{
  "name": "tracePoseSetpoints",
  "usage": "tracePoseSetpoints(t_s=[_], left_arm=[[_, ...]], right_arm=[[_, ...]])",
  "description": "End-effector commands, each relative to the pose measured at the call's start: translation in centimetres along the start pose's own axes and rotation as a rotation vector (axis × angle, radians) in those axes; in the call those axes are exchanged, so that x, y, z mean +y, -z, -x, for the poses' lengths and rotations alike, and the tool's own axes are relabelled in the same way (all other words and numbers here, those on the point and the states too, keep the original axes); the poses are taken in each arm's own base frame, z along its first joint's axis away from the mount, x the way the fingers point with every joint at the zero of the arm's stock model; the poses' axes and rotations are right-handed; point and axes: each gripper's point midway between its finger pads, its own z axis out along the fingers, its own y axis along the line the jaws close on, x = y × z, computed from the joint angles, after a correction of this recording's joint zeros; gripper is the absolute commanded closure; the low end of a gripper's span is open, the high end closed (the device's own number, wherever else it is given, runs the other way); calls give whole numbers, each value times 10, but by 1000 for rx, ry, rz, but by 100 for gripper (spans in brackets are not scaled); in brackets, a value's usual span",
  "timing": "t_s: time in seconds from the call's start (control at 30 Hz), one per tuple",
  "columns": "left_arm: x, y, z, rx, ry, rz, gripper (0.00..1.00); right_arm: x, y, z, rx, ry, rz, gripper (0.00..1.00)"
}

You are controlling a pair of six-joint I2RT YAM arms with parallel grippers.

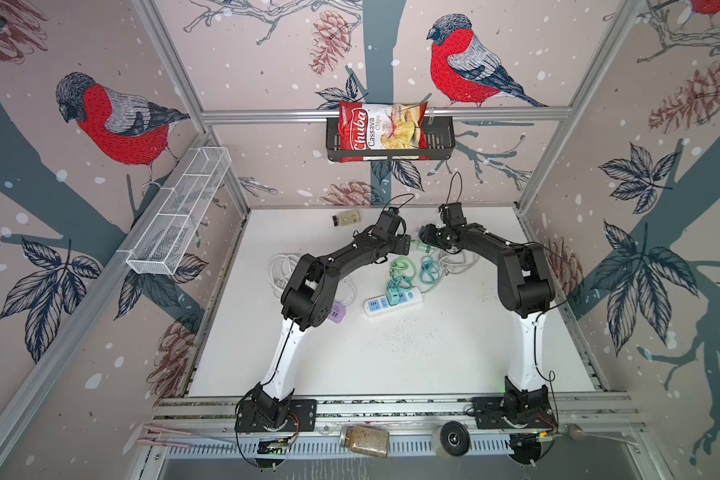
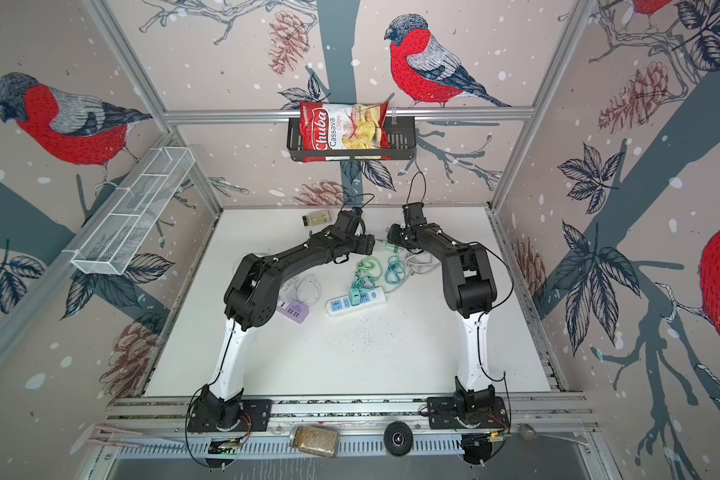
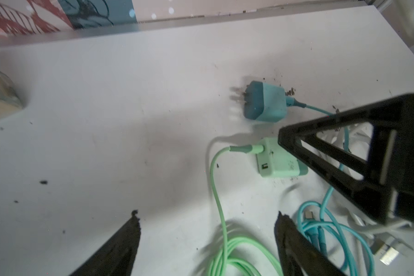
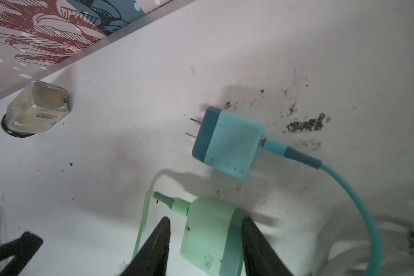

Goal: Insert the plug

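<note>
A pale green plug (image 4: 210, 236) with a green cable lies on the white table near the back, small in both top views (image 1: 423, 248) (image 2: 390, 248). My right gripper (image 4: 206, 218) is open and straddles it. One finger sits against its darker end and a narrow gap shows at the other. A blue plug (image 4: 232, 143) lies just beyond, prongs bare. My left gripper (image 3: 207, 215) is open above the green cable (image 3: 215, 186), a short way from the green plug (image 3: 280, 162). The white power strip (image 1: 375, 305) lies mid-table with a teal plug (image 1: 395, 297) in it.
A small jar (image 4: 37, 112) lies near the back wall. Green and blue cable coils (image 1: 412, 270) lie between plugs and strip. White cables (image 1: 281, 266) and a purple hub (image 1: 336, 311) sit under the left arm. Dark crumbs (image 4: 306, 125) dot the table beside the blue plug.
</note>
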Motion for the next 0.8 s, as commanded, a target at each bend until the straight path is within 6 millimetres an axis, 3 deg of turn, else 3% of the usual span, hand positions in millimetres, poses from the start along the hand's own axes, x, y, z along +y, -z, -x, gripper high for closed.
tracePoseSetpoints(t_s=[0.0,0.23,0.57,0.77], left_arm=[[8,4,-15,79,75,10,13],[19,10,-24,72,79,13,14],[54,31,-23,53,82,69,15],[50,42,-28,68,96,31,18]], right_arm=[[-5,-8,-7,26,-12,-38,50],[8,-12,-26,66,-41,4,51],[60,-12,-52,126,-71,191,51],[80,-4,-56,129,-131,285,51]])
